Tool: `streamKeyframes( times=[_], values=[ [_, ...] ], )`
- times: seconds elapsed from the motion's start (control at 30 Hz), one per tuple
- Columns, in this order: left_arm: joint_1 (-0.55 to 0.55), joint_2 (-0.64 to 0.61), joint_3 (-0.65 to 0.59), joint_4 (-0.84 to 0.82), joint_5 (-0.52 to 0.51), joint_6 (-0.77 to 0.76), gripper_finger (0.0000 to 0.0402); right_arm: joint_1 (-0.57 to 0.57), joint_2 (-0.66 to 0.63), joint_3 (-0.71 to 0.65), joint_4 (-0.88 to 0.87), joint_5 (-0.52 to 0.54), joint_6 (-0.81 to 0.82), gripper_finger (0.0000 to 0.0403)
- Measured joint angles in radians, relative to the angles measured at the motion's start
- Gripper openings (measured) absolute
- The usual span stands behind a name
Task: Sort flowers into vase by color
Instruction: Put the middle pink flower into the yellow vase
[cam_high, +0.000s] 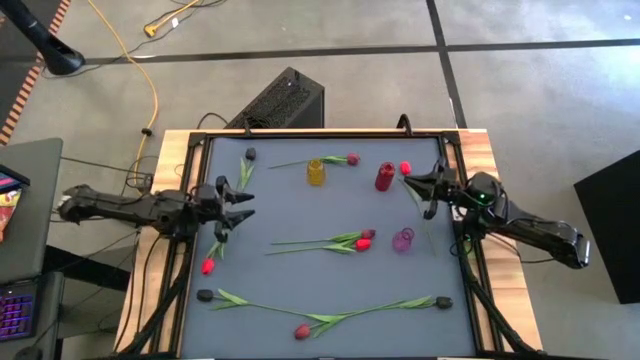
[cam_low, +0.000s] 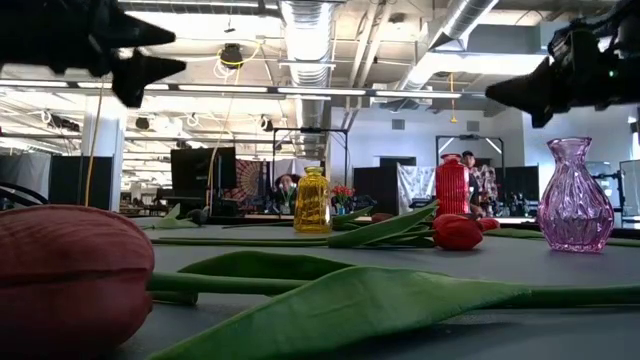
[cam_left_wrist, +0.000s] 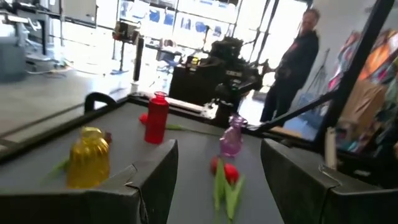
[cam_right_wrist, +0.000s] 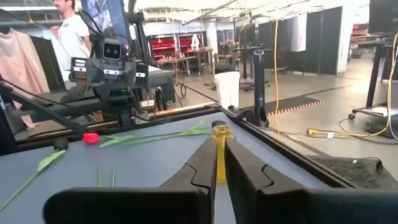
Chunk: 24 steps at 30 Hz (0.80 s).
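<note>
Our right gripper (cam_high: 428, 189), nearly clenched and empty, hovers between the red ribbed glass vase (cam_high: 385, 176) and purple glass vase (cam_high: 403, 240); our left gripper (cam_high: 240, 199) gapes.

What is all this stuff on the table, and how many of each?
Vases: three; yellow, red, purple; standing on the far and right parts of the mat.
Red or pink flowers: six; lying flat, scattered over the mat.
Black flowers: three; one at the far left, two near the front corners.
Mat: one; grey; covers the table.
People: at least two; in the room beyond the table.
Left gripper: one; dark; open and empty, over the mat's left side.
Right gripper: one; dark; over the mat's right side, beside the red vase.
</note>
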Motion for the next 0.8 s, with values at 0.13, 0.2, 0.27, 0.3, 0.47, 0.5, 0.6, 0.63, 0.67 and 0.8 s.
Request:
streamKeyframes(
  times=[0.13, 0.2, 0.27, 0.3, 0.47, 0.5, 0.6, 0.63, 0.67, 0.8],
  values=[
    [0.021, 0.208, 0.132, -0.003, 0.017, 0.073, 0.0219, 0.014, 0.058, 0.05, 0.001, 0.0, -0.026, 0.0073],
    [0.029, 0.322, 0.205, -0.003, 0.026, 0.124, 0.0219, 0.021, 0.093, 0.074, 0.001, 0.0, -0.027, 0.0077],
    [0.035, 0.433, 0.283, -0.006, 0.024, 0.177, 0.0219, 0.035, 0.126, 0.096, -0.002, 0.0, -0.027, 0.0079],
    [0.038, 0.487, 0.323, -0.005, 0.023, 0.198, 0.0219, 0.044, 0.143, 0.107, -0.009, 0.0, -0.027, 0.008],
    [0.047, 0.744, 0.515, -0.004, 0.03, 0.297, 0.0219, 0.111, 0.238, 0.139, -0.039, 0.0, -0.029, 0.0083],
    [0.047, 0.794, 0.551, -0.008, 0.035, 0.316, 0.0219, 0.127, 0.258, 0.143, -0.039, 0.0, -0.03, 0.0083],
    [0.047, 0.945, 0.651, -0.016, 0.057, 0.376, 0.0219, 0.175, 0.312, 0.154, -0.038, 0.0, -0.054, 0.0083],
    [0.047, 0.993, 0.68, -0.019, 0.059, 0.396, 0.0219, 0.191, 0.328, 0.158, -0.038, 0.0, -0.066, 0.0083],
    [0.047, 1.04, 0.709, -0.023, 0.06, 0.41, 0.0219, 0.207, 0.344, 0.165, -0.038, 0.0, -0.076, 0.0083],
    [0.047, 1.2, 0.839, -0.115, 0.064, 0.44, 0.0219, 0.263, 0.389, 0.193, -0.035, 0.001, -0.108, 0.0083]
  ],
)
